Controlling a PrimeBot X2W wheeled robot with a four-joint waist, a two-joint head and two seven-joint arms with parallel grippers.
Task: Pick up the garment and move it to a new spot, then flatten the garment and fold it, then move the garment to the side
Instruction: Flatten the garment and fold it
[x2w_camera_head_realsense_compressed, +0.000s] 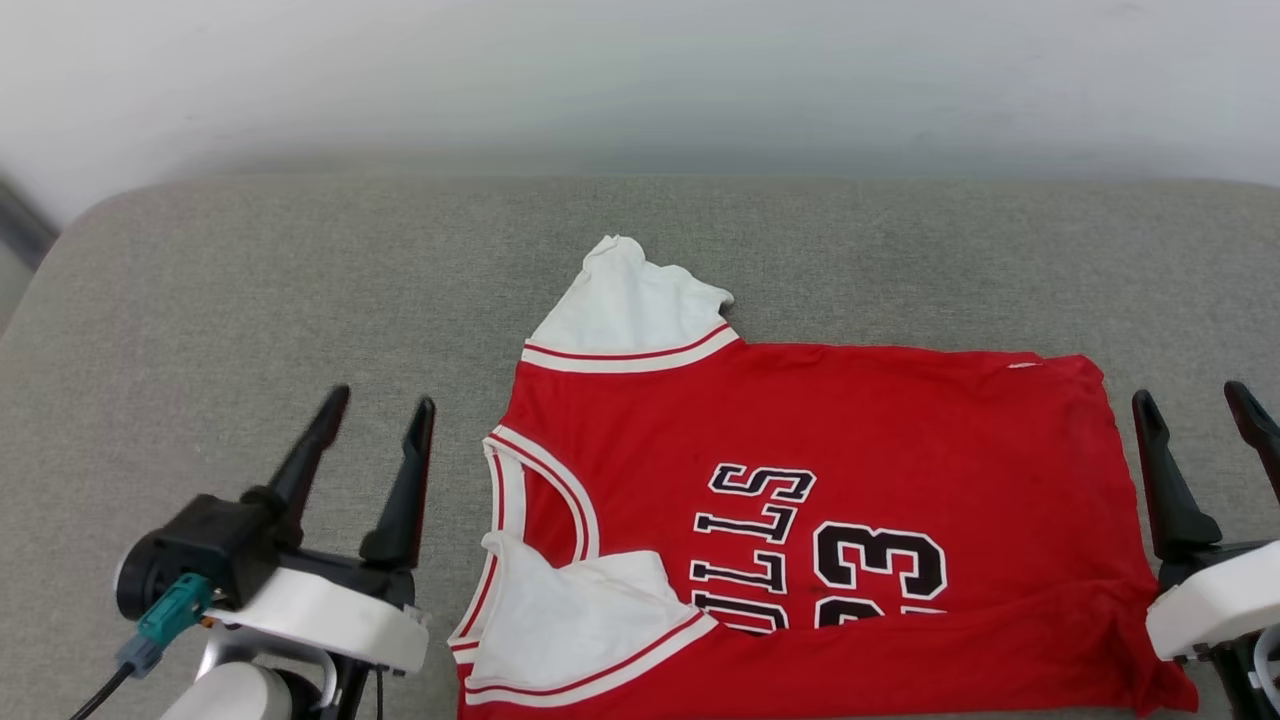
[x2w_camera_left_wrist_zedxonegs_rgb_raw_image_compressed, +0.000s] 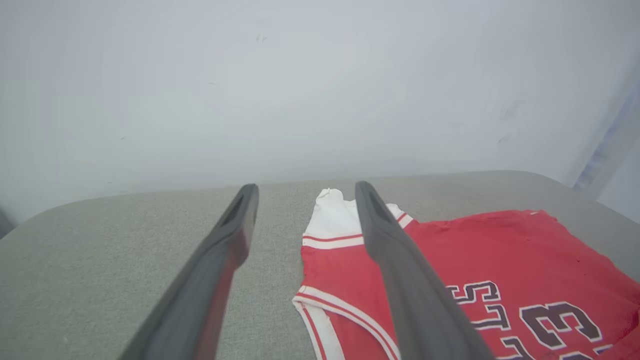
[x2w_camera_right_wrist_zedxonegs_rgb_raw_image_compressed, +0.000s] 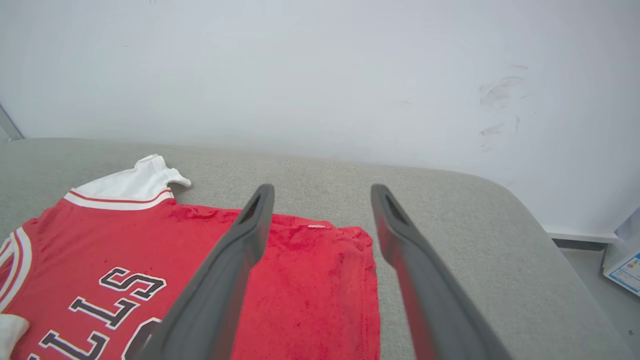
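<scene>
Now the garment (x2w_camera_head_realsense_compressed: 800, 480) is seen lying flat on the grey cushion (x2w_camera_head_realsense_compressed: 250, 280), in the middle and lower right of the head view. It is turned sideways, with the neck hole at the left and the hem at the right. The black letters and number are faced up. The upper white sleeve (x2w_camera_head_realsense_compressed: 630, 300) is stuck out toward the top, and the lower white sleeve (x2w_camera_head_realsense_compressed: 570, 610) is folded over the red front. The left gripper (x2w_camera_head_realsense_compressed: 383, 397) is seen at the lower left, just beside the neck hole, its jaws spread wide with nothing held. The right gripper (x2w_camera_head_realsense_compressed: 1189, 392) is seen at the right edge, just beside the hem, spread wide too, with nothing held.
</scene>
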